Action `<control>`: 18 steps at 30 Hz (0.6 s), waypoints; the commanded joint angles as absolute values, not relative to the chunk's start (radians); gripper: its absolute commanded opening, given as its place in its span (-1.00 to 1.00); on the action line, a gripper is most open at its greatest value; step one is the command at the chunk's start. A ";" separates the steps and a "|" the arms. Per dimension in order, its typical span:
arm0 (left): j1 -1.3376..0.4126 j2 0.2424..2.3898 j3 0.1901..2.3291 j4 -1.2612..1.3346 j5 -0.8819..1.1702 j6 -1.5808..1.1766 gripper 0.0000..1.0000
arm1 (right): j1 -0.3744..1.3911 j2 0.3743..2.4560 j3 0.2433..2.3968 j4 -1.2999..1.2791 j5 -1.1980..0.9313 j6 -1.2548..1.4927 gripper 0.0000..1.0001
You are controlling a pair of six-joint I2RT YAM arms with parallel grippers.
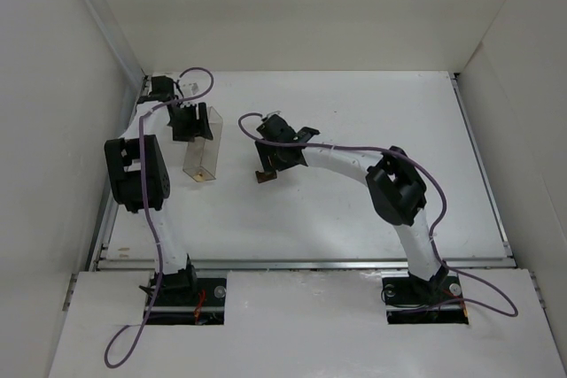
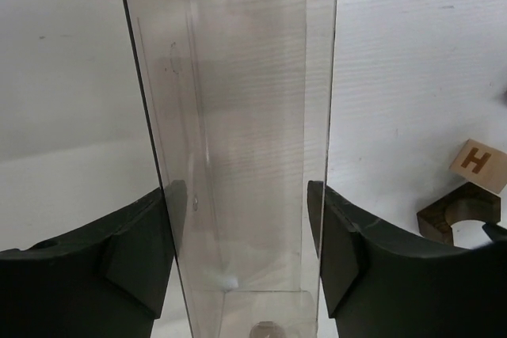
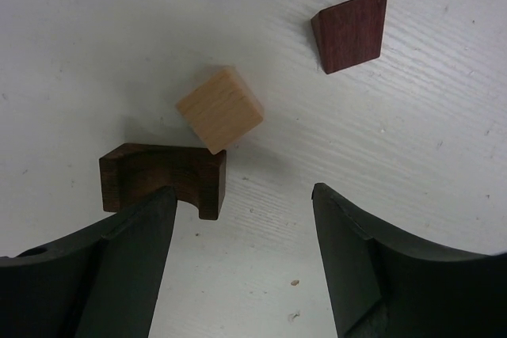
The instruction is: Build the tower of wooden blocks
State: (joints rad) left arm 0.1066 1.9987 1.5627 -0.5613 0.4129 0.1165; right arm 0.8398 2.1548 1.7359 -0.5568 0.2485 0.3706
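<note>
In the right wrist view a pale tan cube (image 3: 220, 108), a dark brown block with an arched notch (image 3: 162, 180) and a maroon pointed piece (image 3: 350, 31) lie loose on the white table. The cube's corner touches the brown block. My right gripper (image 3: 242, 219) is open and empty just above them, its left finger beside the brown block. From above, the right gripper (image 1: 270, 164) hides most of the blocks; only the brown block (image 1: 264, 175) shows. My left gripper (image 2: 245, 219) is open around the clear plastic box (image 2: 238, 116). The left wrist view also shows the cube (image 2: 478, 165), lettered H, and the brown block (image 2: 459, 210).
The clear box (image 1: 202, 152) stands at the left of the table, between the left gripper's open fingers. White walls enclose the table on the left, back and right. Purple cables run along both arms.
</note>
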 commanded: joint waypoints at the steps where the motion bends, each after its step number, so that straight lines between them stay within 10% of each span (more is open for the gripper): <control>1: 0.167 2.005 1.536 -0.552 0.411 0.100 0.21 | 0.851 2.143 1.736 -0.548 0.233 0.388 0.49; 7: 0.167 1.985 1.505 -0.516 0.227 0.138 1.00 | 0.851 2.152 1.736 -0.548 0.222 0.397 0.49; 18: 0.167 1.928 1.505 -0.488 0.118 0.193 1.00 | 0.870 2.172 1.747 -0.548 0.213 0.407 0.25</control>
